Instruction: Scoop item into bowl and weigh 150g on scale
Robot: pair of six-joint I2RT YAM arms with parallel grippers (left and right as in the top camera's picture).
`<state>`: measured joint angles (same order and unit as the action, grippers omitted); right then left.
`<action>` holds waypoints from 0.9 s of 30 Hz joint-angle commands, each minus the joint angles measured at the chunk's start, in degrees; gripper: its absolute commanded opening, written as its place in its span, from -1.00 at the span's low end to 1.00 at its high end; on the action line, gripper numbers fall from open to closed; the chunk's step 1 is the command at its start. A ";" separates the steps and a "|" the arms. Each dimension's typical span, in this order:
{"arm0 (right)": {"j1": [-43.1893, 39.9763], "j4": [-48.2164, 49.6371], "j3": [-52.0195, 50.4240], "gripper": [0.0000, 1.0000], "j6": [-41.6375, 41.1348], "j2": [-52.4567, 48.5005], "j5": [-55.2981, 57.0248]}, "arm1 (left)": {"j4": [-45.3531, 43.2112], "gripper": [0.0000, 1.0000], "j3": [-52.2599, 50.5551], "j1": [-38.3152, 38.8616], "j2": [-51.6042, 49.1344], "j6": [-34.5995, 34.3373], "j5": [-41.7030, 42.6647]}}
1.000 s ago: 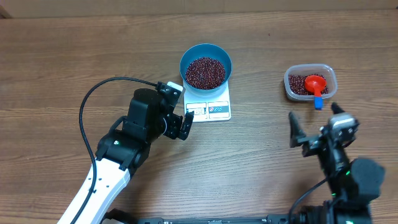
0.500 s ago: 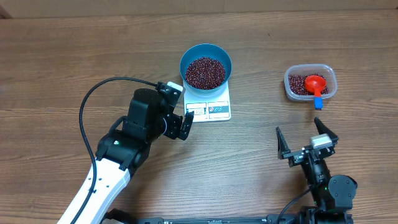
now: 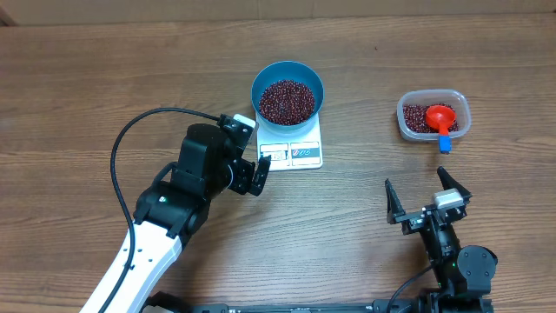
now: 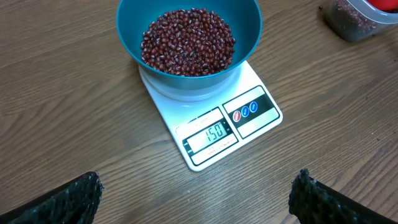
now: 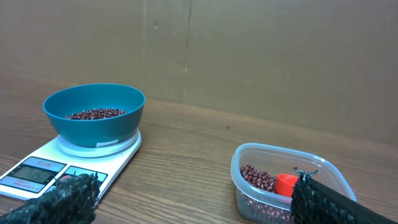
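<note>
A small white scale [image 3: 301,153] sits mid-desk [image 3: 104,69], its long axis running from the robot's side toward the far edge. Its display end faces the robot and reads 150 in the left wrist view. Its far end carries a blue bowl [image 3: 258,85] holding a heap of dark red beans [image 3: 287,101]. To the right, well apart, a clear tub [image 3: 405,106] holds more beans and a red scoop [image 3: 440,114]. The scoop's blue handle points back toward the robot over the tub's rim.

Compared with a second ago, the right arm has pulled back from near the tub toward the desk's near edge. The bowl, scale, tub and left arm are unchanged.

The right gripper [image 3: 420,191] is wide open and empty, over bare desk. The left gripper [image 3: 254,149] is also wide open and holds nothing, hovering near the scale's display end.
</note>
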<state>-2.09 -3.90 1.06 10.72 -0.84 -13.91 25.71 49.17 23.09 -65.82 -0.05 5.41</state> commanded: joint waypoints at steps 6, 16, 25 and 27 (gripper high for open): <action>0.52 0.39 -0.61 1.00 -0.59 0.68 0.79 | -0.02 1.00 -0.20 -0.20 -0.44 -0.59 0.37; 0.52 0.39 -0.61 1.00 -0.59 0.68 0.79 | -0.02 0.99 -0.22 -0.20 -0.46 -0.59 0.37; 0.52 0.39 -0.61 1.00 -0.59 0.68 0.79 | -0.04 0.99 -0.22 -0.22 -0.44 -0.57 0.35; 0.52 0.39 -0.61 1.00 -0.59 0.68 0.79 | 0.00 0.99 -0.20 -0.26 -0.35 -0.33 -1.70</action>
<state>-2.09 -3.90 1.06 10.52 -0.84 -13.50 25.71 49.17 23.09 -65.82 -0.05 5.39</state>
